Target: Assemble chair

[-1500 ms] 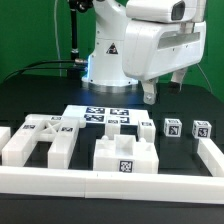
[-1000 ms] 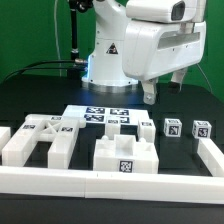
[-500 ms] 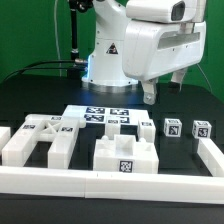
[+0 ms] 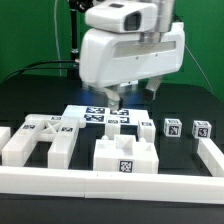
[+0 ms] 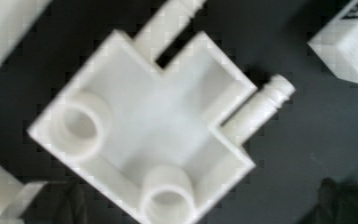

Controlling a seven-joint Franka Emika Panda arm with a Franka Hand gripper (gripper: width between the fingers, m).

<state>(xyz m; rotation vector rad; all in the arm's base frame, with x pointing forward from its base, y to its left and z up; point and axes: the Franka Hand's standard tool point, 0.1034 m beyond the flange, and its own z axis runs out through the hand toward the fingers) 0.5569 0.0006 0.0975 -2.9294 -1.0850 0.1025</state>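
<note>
At the exterior view's left the chair back [image 4: 40, 140] rests on the bench [image 4: 30, 95], about 8 o'clock from me and well apart. Next is the marker board [image 4: 92, 112], near me at 9 o'clock. My fingers [image 4: 115, 100] hang over the middle of the bench, spread and holding nothing, as far as the blurred wrist view lets me judge. The seat [image 4: 125, 152] sits at 6 o'clock from them, not touching.

In the wrist view, what I take for that same part lies flat beneath me. Its two pegs [image 5: 256, 105] run out of one edge and two round sockets [image 5: 73, 122] sit at the opposite one. That peg axis lies slantwise to the line my fingers close along, so I judge the wrist must turn before I drop. At 3 to 4 o'clock stand two small tagged blocks [image 4: 172, 128], apart from the seat.
</note>
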